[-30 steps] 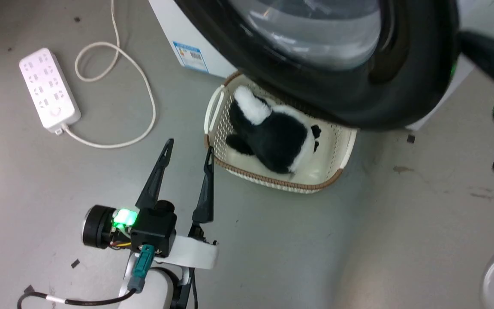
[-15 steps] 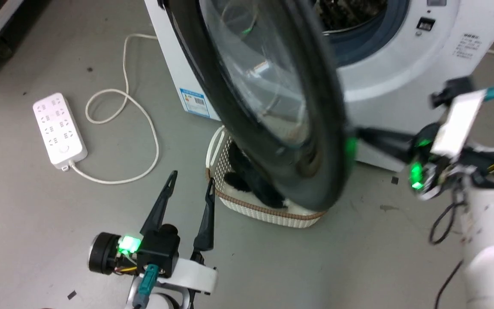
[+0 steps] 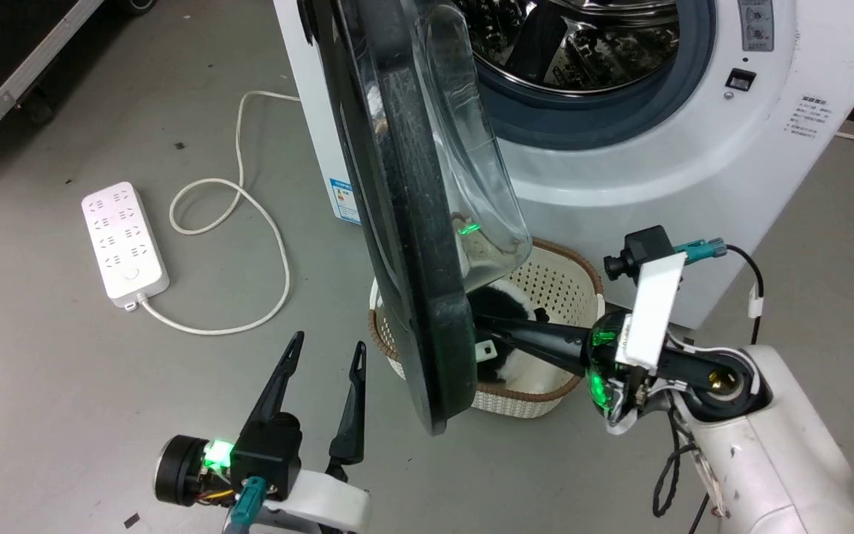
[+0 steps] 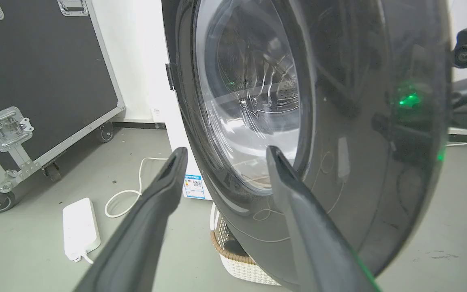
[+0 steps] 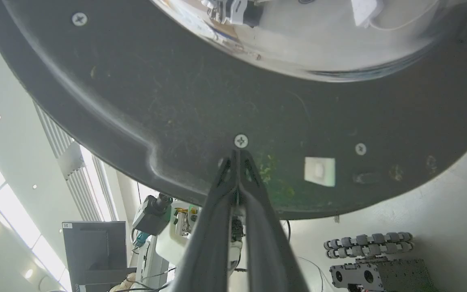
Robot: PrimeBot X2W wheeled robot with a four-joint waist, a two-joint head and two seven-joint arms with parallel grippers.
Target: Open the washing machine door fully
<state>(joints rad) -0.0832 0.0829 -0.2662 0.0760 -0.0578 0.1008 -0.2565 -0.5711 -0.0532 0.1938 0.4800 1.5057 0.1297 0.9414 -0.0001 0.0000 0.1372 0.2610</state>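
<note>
Currently: washing machine door [image 3: 397, 222] stands part-open, edge-on before the washing machine [image 3: 694, 163]. Right gripper [image 5: 236, 153] is nearer, pinched shut and empty, tips against the inner rim. Left gripper [image 3: 328, 343] is spread wide, holding nothing, outer side.

The place reads as a robotics lab or test bay with a laundry corner set up in it, not a home. The washing machine [image 3: 694, 170] stands on a bare grey floor [image 3: 64, 386] flecked with scraps of dark tape [image 3: 130, 521], near a black flight case [image 4: 47, 73] with metal corners and castors. A white power strip [image 3: 124, 243] and its loose cable [image 3: 239, 148] lie on the floor. The right wrist view shows long ceiling strip lights [image 5: 14, 211], a monitor [image 5: 91, 247] and a block of roller wheels [image 5: 369, 243].
</note>
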